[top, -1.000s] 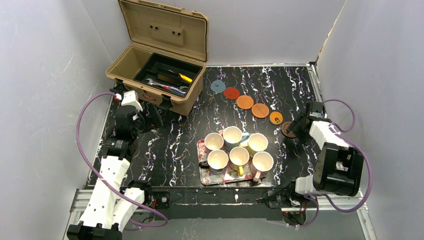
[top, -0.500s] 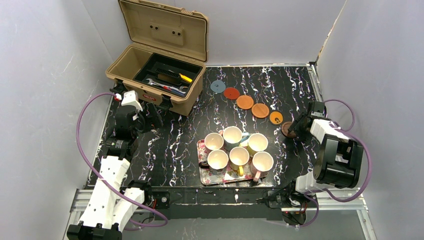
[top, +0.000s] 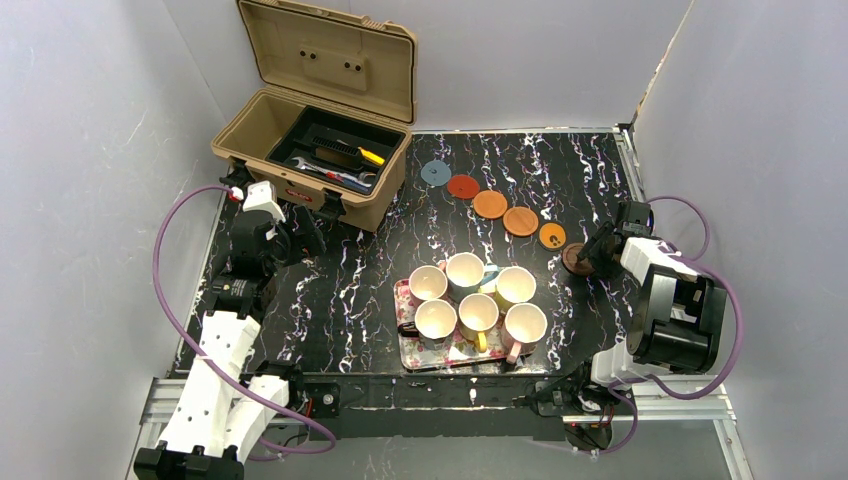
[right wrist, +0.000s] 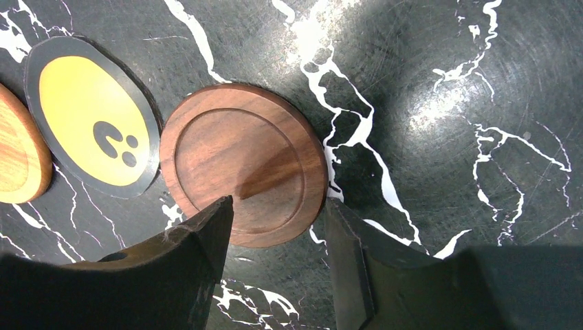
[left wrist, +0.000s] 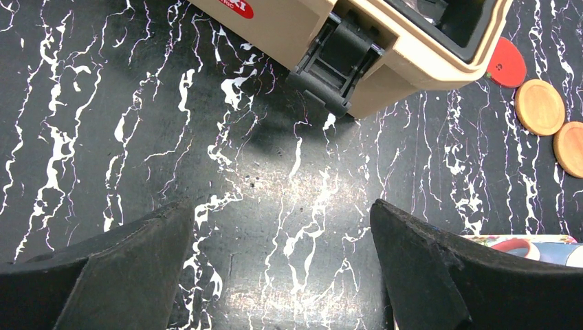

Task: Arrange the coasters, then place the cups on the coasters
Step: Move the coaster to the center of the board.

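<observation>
Six coasters lie in a diagonal row: blue-grey [top: 435,173], red [top: 462,186], two orange [top: 489,204], yellow [top: 551,236] and dark brown [top: 575,259]. My right gripper [right wrist: 278,206] is low over the dark brown coaster [right wrist: 240,161], jaws apart. One fingertip overlaps its near rim, the other sits just past its right edge. Several cups [top: 470,298] stand together on the floral tray [top: 404,345]. My left gripper [left wrist: 282,213] hovers wide open over bare tabletop near the toolbox, holding nothing.
An open tan toolbox [top: 315,140] with tools fills the back left, its latch [left wrist: 340,58] close ahead of my left fingers. Grey walls close in on three sides. The yellow coaster [right wrist: 93,124] nearly touches the brown one.
My right gripper's jaws have narrowed around the near edge of the dark brown coaster and the wrist shifted slightly. The left arm has not moved.
</observation>
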